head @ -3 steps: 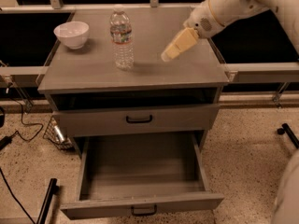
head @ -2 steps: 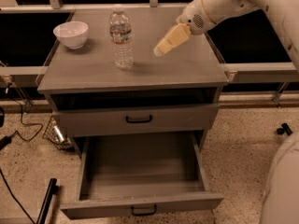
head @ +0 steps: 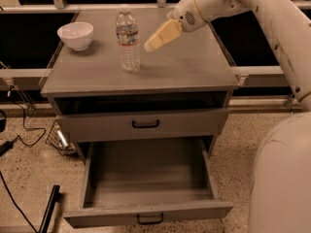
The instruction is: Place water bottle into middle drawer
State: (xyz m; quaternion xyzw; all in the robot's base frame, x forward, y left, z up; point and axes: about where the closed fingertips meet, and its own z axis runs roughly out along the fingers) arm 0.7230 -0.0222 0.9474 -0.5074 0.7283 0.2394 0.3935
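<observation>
The water bottle (head: 128, 39) stands upright on the grey cabinet top (head: 184, 67), left of centre; it is clear and ribbed, with a white cap and a pale label. My gripper (head: 151, 43) hangs just right of the bottle at label height, close to it but apart, with nothing in it. The middle drawer (head: 146, 176) is pulled out at the bottom of the cabinet. Its flat grey floor is bare, and its black handle (head: 149, 220) sits on the front panel.
A white bowl (head: 76, 35) sits at the back left of the cabinet top. A second drawer front with a black handle (head: 146, 124) is shut above the open drawer. My white arm and base (head: 282, 169) fill the right side. Cables lie on the floor at left.
My gripper has moved left across the cabinet top and now sits close beside the bottle. The bottle, the bowl and the drawers have not moved.
</observation>
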